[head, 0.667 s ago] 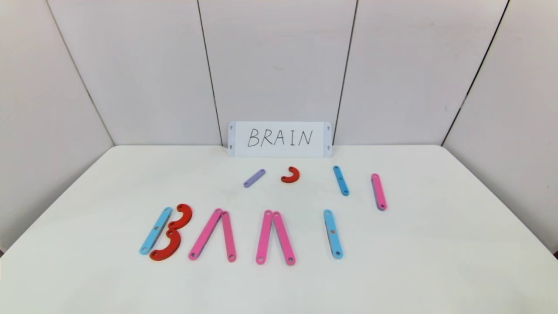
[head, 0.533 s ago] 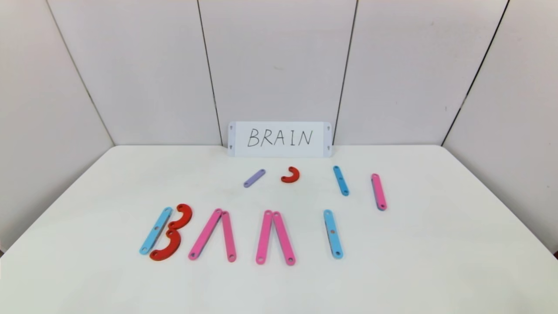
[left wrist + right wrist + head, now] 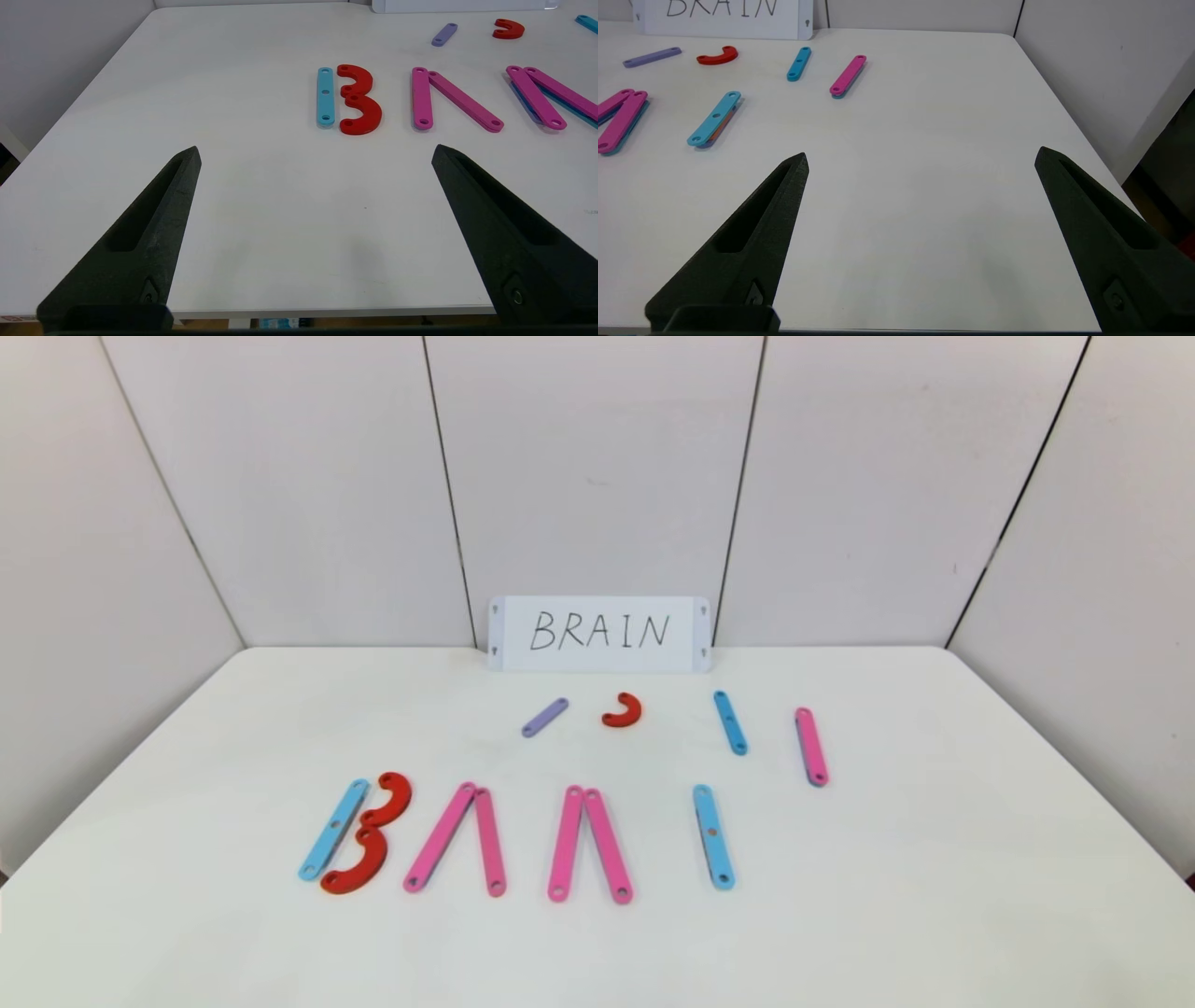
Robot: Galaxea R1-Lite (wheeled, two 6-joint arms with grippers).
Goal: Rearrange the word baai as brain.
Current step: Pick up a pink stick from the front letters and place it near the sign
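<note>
White desk (image 3: 187, 933), panelled walls behind. Left end effector (image 3: 316, 148) and right end effector (image 3: 921, 154) are held wide, nothing gripped, at the near edge. Ahead of both, the word baai (image 3: 523, 840) is laid out untouched. Beyond it, spare lilac bar (image 3: 544, 717), red curve (image 3: 623, 710), blue bar (image 3: 730, 722), pink bar (image 3: 811, 747). Farthest, card (image 3: 598, 634) marked BRAIN. Task judged not begun: R and N remain to be built.

White table (image 3: 934, 859), white card (image 3: 598, 634) handwritten "BRAIN" upright at its far edge, pale panelled walls (image 3: 597, 476)
</note>
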